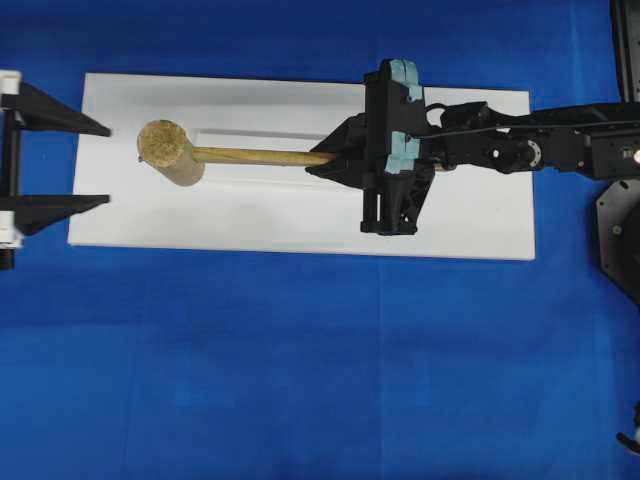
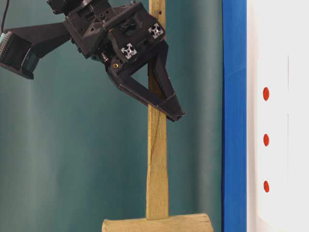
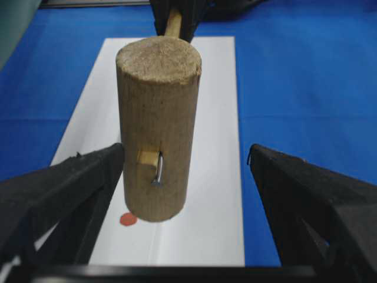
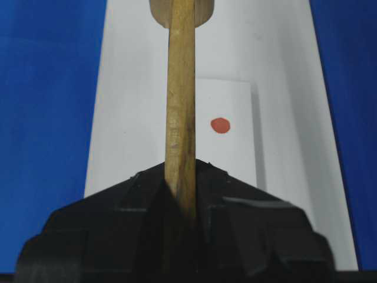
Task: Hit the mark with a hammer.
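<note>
The hammer is a light-brown wooden mallet; its head [image 1: 170, 152] hangs above the left part of the white board [image 1: 300, 225], with the handle [image 1: 265, 156] pointing right. My right gripper [image 1: 325, 165] is shut on the handle [image 4: 181, 106], as the right wrist view shows at the gripper [image 4: 181, 177]. In the table-level view the head [image 2: 157, 223] stands apart from the board. A red mark [image 3: 128, 219] peeks out beside the head [image 3: 156, 124]; another red mark [image 4: 220, 125] lies right of the handle. My left gripper [image 1: 108, 165] stands open, its fingers [image 3: 70, 183] just short of the head, not touching.
The white board lies on a blue cloth [image 1: 300, 370]. In the table-level view three red dots [image 2: 266, 140] sit in a row on the board. A bent nail [image 3: 158, 171] sticks from the head's side. The right arm [image 1: 520, 145] stretches in from the right.
</note>
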Robot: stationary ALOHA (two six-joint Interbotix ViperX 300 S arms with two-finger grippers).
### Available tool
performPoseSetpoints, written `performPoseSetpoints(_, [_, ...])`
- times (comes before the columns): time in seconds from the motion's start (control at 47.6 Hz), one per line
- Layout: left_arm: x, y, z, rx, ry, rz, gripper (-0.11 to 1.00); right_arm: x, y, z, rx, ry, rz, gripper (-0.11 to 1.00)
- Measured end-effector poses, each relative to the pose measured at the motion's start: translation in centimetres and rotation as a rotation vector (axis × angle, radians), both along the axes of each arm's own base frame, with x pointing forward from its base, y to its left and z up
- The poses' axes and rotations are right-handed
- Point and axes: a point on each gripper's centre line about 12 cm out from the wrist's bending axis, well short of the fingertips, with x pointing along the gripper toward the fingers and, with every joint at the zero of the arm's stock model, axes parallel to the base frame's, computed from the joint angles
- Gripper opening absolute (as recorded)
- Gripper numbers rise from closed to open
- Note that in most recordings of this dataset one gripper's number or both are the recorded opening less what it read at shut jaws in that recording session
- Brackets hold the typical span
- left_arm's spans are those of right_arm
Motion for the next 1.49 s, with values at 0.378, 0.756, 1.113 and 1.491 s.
performPoseSetpoints(0.378, [4.3,0.5,-0.9,-0.001,0.023,0.013,0.92,0.0,0.2,0.0,-0.003,0.0,0.008,0.02])
performPoseSetpoints(0.756, [8.4,1.2,-1.9,-0.003,0.097,0.026,0.93,0.0,0.1,0.1,-0.003,-0.001,0.003,0.02])
performPoseSetpoints(1.113, [8.5,1.3,-1.9,0.02,0.109,0.023,0.48,0.1,0.2,0.1,-0.005,-0.001,0.009,0.02])
performPoseSetpoints(1.491, [8.5,1.3,-1.9,0.021,0.111,0.023,0.44,0.1,0.3,0.0,-0.002,0.0,0.01,0.02])
